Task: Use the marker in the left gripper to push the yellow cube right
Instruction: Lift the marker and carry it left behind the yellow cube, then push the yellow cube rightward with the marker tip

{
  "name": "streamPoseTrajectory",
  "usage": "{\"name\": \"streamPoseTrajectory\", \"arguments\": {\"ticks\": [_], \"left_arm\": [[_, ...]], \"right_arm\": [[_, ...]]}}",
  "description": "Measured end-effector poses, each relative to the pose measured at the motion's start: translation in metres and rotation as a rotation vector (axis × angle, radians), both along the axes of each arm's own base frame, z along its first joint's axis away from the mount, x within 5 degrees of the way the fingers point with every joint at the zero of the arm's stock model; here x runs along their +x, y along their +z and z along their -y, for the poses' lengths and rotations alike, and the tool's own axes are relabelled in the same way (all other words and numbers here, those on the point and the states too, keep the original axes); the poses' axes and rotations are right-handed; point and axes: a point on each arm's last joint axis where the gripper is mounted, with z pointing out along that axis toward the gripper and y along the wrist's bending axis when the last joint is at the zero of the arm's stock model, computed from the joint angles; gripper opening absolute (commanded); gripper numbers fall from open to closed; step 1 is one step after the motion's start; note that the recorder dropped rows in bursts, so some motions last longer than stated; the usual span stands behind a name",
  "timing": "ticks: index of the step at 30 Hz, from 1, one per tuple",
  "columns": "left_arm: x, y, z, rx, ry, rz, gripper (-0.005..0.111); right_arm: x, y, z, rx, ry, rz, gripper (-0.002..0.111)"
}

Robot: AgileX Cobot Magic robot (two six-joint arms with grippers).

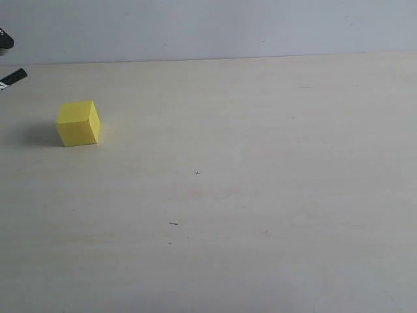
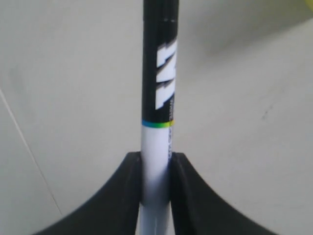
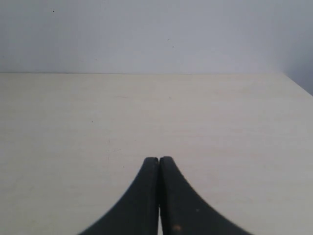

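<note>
Two grippers in view | black two-fingered left gripper (image 2: 156, 161) clamps slim white-barrelled, black-capped marker (image 2: 157, 83) | right gripper (image 3: 159, 164) pressed together, empty | small matte bright yellow cube (image 1: 78, 122) sits far left on pale wooden table (image 1: 260, 195), marker tip near but apart, beyond its left side | push judged not begun; whole rightward shove left

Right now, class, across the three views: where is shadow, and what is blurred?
Exterior view: the yellow cube casts a soft shadow leftwards. Left wrist view: the marker and the left gripper look blurred. Right wrist view: the right gripper is soft-edged; the table is clearer.
</note>
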Motion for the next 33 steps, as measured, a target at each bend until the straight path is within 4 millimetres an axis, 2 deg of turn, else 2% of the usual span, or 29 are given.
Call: {"name": "streamPoseTrajectory", "arguments": {"ticks": [5, 10, 16, 21, 26, 33], "left_arm": [[0.019, -0.003, -0.019, -0.052, -0.116, -0.066, 0.000], [0.021, -0.004, -0.035, -0.033, -0.398, -0.360, 0.000], [0.037, 0.004, -0.054, 0.020, -0.517, -0.364, 0.000], [0.045, -0.018, -0.057, 0.030, -0.656, -0.430, 0.000], [0.058, -0.045, -0.054, 0.007, -0.708, -0.396, 0.000], [0.069, -0.063, -0.054, 0.049, -0.772, -0.351, 0.000]], "right_arm": [[0.000, 0.000, 0.000, 0.000, 0.000, 0.000, 0.000], [0.000, 0.000, 0.000, 0.000, 0.000, 0.000, 0.000], [0.000, 0.000, 0.000, 0.000, 0.000, 0.000, 0.000], [0.000, 0.000, 0.000, 0.000, 0.000, 0.000, 0.000], [0.000, 0.000, 0.000, 0.000, 0.000, 0.000, 0.000], [0.000, 0.000, 0.000, 0.000, 0.000, 0.000, 0.000]]}}
